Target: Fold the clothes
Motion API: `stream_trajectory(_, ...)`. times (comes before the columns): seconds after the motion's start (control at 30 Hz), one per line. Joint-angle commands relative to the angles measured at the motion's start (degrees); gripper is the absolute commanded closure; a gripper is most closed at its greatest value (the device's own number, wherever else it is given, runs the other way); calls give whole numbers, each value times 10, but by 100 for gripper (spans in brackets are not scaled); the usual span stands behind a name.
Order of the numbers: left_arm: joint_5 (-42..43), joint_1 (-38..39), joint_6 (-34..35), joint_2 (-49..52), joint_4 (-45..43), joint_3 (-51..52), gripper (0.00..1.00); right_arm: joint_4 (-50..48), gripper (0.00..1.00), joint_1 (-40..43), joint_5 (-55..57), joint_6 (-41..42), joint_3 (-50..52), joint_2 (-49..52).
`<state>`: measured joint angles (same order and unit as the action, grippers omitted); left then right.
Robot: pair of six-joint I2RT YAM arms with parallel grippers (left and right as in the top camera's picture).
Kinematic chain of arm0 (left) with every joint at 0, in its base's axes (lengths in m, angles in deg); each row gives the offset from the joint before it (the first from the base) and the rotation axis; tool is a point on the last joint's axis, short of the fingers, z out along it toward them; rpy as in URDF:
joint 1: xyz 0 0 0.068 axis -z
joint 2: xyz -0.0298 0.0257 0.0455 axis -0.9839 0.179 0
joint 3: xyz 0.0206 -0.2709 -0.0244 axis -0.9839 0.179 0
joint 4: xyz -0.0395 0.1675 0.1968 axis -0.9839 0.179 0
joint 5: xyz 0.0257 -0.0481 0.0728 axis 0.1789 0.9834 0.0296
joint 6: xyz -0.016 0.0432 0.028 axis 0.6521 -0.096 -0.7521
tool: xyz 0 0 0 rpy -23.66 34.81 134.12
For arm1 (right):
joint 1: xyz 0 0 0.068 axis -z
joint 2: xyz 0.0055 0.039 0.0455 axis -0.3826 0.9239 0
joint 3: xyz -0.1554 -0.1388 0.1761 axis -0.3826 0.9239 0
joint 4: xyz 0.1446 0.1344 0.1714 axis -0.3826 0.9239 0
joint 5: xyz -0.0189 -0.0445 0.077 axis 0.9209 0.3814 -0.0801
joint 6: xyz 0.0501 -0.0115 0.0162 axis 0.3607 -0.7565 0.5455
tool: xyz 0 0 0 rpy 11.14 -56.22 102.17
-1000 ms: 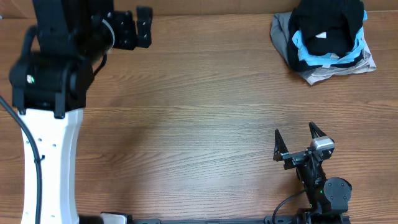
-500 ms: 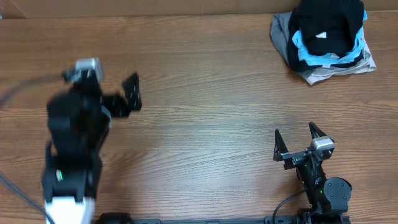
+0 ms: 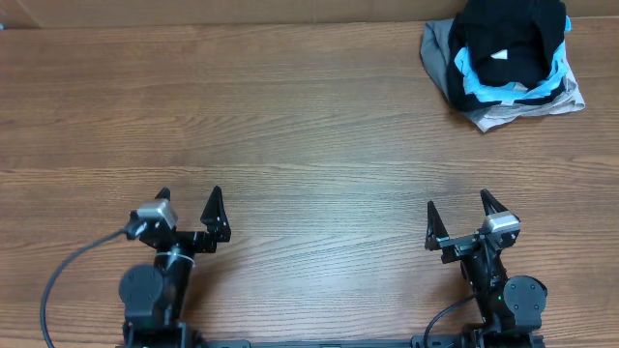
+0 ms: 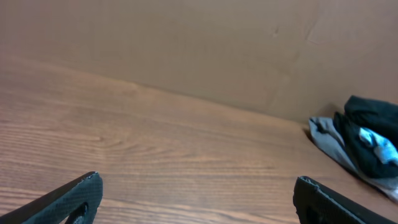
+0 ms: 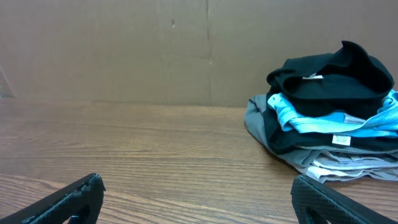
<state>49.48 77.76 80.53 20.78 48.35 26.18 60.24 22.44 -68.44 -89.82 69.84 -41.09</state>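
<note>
The black T-shirt point(image 3: 510, 43) lies crumpled on top of a pile of clothes at the table's far right corner, its white neck tag showing. It shows in the right wrist view point(image 5: 333, 78) and at the right edge of the left wrist view point(image 4: 371, 124). My left gripper point(image 3: 190, 208) is open and empty near the front left edge. My right gripper point(image 3: 458, 215) is open and empty near the front right edge. Both are far from the pile.
Under the black T-shirt lie a light blue shirt point(image 3: 484, 87) and grey and beige garments point(image 3: 440, 53), stacked loosely. A brown cardboard wall point(image 5: 155, 50) stands along the back of the wooden table point(image 3: 309, 145).
My left arm has swung down from the far left of the table and is still moving near the front left edge, gripper open. The right arm and the pile have not moved.
</note>
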Motion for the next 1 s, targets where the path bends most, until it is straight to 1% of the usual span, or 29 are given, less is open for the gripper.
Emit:
stream_trajectory(0.0,-13,-9,5,-45,-21,49,0,-3,0,-2,0,2,6,-5)
stream_trajectory(0.03,-13,-11,5,-57,-22,59,0,-3,0,-2,0,2,6,-5)
stream_trajectory(0.07,-15,-12,5,-68,-2,58,0,-3,0,-2,0,2,6,-5)
stream_trajectory(0.2,-36,-15,5,-96,32,58,0,-3,0,-2,0,2,6,-5)
stream_trajectory(0.33,-61,-15,2,-128,103,57,0,-3,0,-2,0,2,6,-5)
stream_trajectory(0.4,-58,-15,-14,-136,103,57,0,-3,0,-2,0,2,6,-5)
stream_trajectory(0.53,-59,-15,-14,-154,101,57,0,-3,0,-2,0,2,6,-5)
stream_trajectory(0.97,-59,-15,-14,-152,101,57,0,-3,0,-2,0,2,6,-5)
